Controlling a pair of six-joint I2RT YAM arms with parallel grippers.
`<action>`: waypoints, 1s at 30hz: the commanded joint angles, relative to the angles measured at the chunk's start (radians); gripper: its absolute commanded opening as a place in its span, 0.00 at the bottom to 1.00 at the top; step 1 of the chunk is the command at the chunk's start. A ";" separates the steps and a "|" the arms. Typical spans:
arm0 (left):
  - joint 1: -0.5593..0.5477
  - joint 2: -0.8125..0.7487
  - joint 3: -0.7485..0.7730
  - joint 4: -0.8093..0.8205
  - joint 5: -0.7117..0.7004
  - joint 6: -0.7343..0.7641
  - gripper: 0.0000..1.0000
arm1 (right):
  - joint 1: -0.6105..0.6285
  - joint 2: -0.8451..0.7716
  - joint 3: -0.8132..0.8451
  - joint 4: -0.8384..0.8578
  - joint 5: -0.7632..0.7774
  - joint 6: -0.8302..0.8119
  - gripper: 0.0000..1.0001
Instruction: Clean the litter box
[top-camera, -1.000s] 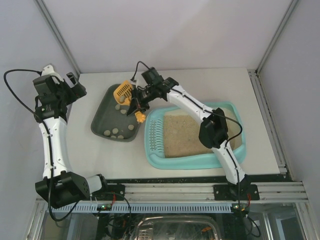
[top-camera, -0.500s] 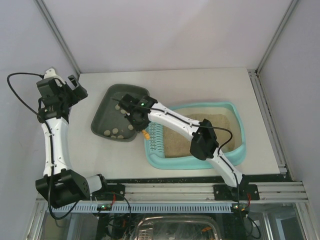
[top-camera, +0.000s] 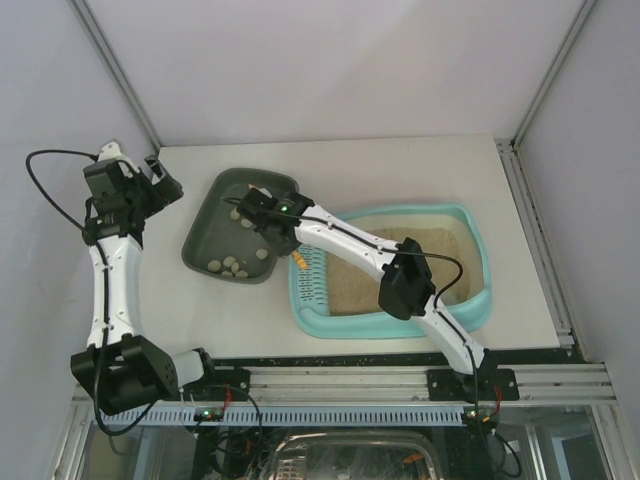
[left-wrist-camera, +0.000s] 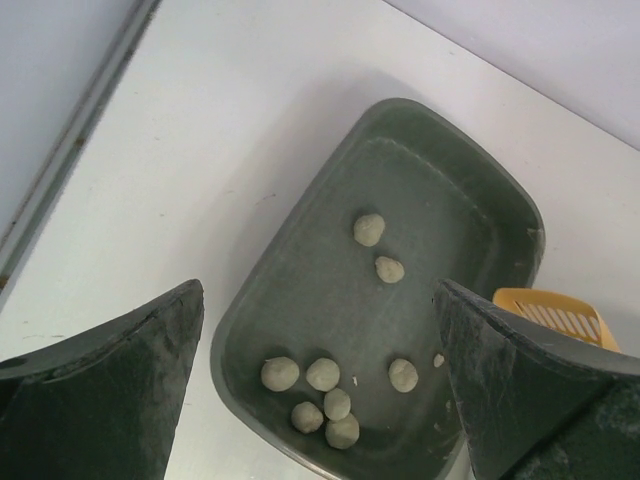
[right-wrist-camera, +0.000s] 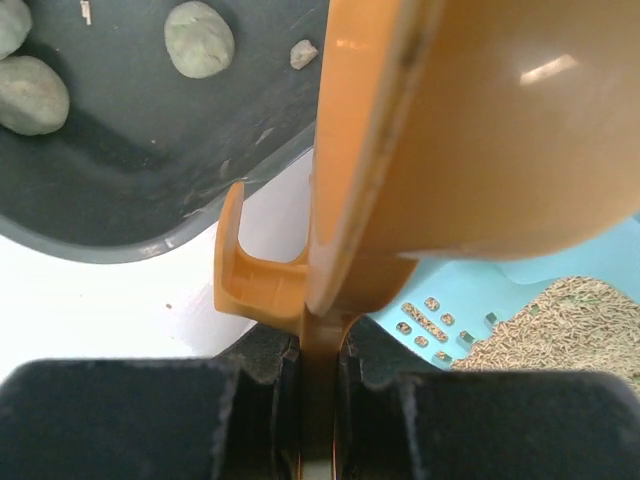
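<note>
The light-turquoise litter box (top-camera: 478, 300) holds beige litter (top-camera: 360, 275), with its slotted grate (top-camera: 312, 270) at the left end. My right gripper (top-camera: 278, 232) is shut on the handle of an orange scoop (top-camera: 297, 262). It holds the scoop between the litter box and the dark grey-green tray (top-camera: 212, 215). In the right wrist view the scoop (right-wrist-camera: 480, 130) fills the frame above the gripper (right-wrist-camera: 320, 365), over the litter box corner (right-wrist-camera: 520, 290) and the tray rim (right-wrist-camera: 130, 225). My left gripper (top-camera: 165, 180) is open and empty, left of the tray.
The dark tray (left-wrist-camera: 450, 190) holds several grey-green clumps (left-wrist-camera: 323, 374), also seen in the top view (top-camera: 228, 265). The orange scoop (left-wrist-camera: 555, 312) shows at its right edge. My left gripper (left-wrist-camera: 318, 290) hangs left of it. Walls enclose the table on three sides.
My right gripper carried the scoop from above the dark tray's far side toward the tray's near right edge, by the litter box grate. My left arm shifted slightly.
</note>
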 joint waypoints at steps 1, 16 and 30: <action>-0.040 0.003 -0.005 0.035 0.101 0.011 1.00 | -0.036 -0.114 0.049 -0.005 -0.121 -0.006 0.00; -0.360 0.075 0.153 0.010 -0.006 0.299 1.00 | -0.304 -0.907 -0.837 0.139 -0.403 0.097 0.00; -0.580 0.237 0.183 0.124 -0.238 0.414 1.00 | -0.474 -1.132 -1.289 0.359 -0.329 -0.030 0.00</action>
